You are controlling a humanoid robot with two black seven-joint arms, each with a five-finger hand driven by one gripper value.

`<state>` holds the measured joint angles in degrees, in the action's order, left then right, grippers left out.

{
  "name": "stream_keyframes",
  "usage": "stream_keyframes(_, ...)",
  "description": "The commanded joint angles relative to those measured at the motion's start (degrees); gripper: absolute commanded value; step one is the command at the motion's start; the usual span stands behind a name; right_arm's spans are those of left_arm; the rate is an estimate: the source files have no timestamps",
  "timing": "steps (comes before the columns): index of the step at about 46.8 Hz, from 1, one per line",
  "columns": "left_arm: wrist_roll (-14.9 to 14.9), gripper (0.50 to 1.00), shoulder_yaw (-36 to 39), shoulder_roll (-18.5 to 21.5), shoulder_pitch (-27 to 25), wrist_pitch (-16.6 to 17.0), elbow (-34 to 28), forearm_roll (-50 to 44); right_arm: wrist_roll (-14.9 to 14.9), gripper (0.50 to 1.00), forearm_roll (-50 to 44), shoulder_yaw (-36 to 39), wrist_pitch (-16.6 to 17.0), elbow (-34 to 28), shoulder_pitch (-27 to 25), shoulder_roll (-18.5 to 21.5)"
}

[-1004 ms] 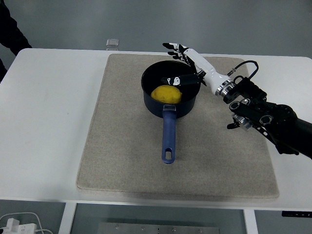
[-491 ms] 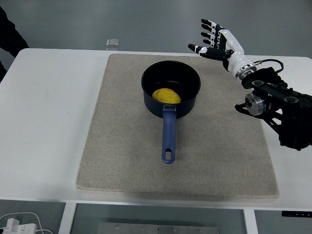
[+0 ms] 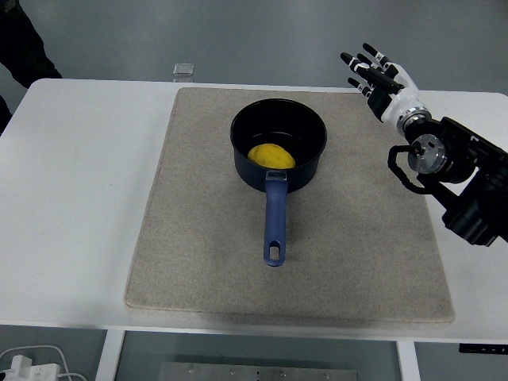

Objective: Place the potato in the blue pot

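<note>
Here the round yellow potato (image 3: 271,155) lies on the floor of the dark blue metal pot (image 3: 278,143), toward the pot's near wall and just behind the root of its long blue handle (image 3: 274,218), which points at the table's near edge. The robot's right hand (image 3: 379,77), white with black fingertips, is raised well apart from the pot, up and to its right over the far right corner of the beige rectangular fabric mat (image 3: 198,238); its fingers are spread wide and hold nothing. The near rim hides the potato's lower edge, and the pot's dark inside makes its floor hard to read. The right arm's black forearm (image 3: 464,178) is cut off by the picture's right edge. A small clear square object (image 3: 183,71) sits at the far edge of the white table (image 3: 71,198); what it is cannot be told. The mat lies bare on every side of the pot, with broad free stretches left and right of the handle.
</note>
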<state>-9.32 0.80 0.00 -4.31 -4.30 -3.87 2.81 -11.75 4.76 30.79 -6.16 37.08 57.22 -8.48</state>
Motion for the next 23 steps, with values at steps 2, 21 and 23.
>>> stream_keyframes(2,0.0,0.996,0.0,0.0,0.0,0.0,0.0,0.0,-0.4,0.928,-0.2,2.2,2.5,-0.2,-0.7,-0.1)
stream_keyframes(21,0.0,0.996,0.1,0.0,0.0,0.0,0.0,0.0,-0.5,0.928,0.0,3.8,6.5,-1.7,-1.8,-3.2)
stream_keyframes(23,0.0,0.996,0.1,0.0,0.0,-0.1,0.0,0.0,-0.5,0.928,0.0,3.8,6.7,-1.9,-1.9,-3.4)
